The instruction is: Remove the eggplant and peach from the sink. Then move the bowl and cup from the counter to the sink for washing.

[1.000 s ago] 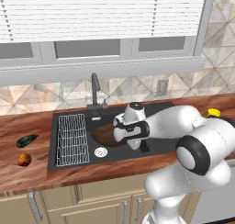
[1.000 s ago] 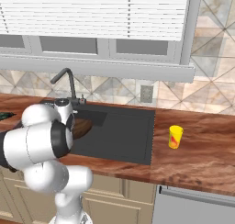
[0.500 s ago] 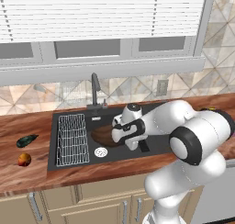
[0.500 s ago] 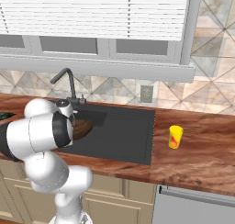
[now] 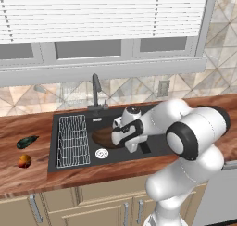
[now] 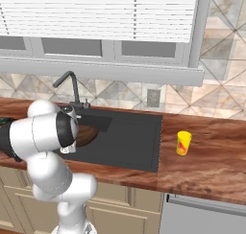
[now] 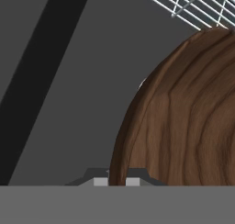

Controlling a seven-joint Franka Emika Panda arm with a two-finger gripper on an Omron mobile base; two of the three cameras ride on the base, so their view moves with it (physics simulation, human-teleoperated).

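My gripper (image 5: 116, 137) is shut on the rim of the brown wood-grain bowl (image 5: 102, 136), holding it tilted low inside the black sink (image 5: 92, 164), just above the silver drain (image 5: 102, 153). In the hand view the bowl (image 7: 183, 126) rises large at the right, its rim pinched at my gripper (image 7: 117, 182) over the sink floor (image 7: 69, 81). The bowl (image 6: 87, 134) peeks out beside my arm in the right base view. The eggplant (image 5: 26, 141) and peach (image 5: 24, 160) lie on the counter left of the sink. The yellow cup (image 6: 183, 143) stands on the counter right of the sink (image 6: 129, 142).
A wire rack (image 5: 73, 139) lies on the sink's left part, just left of the bowl, and shows as the wire rack (image 7: 193, 5) at the top of the hand view. The dark faucet (image 5: 96, 88) stands behind the basin. Wooden counter runs on both sides.
My hand has sunk a little lower into the sink with the bowl still in its grip, and the arm has swung forward. Eggplant, peach and cup have not moved.
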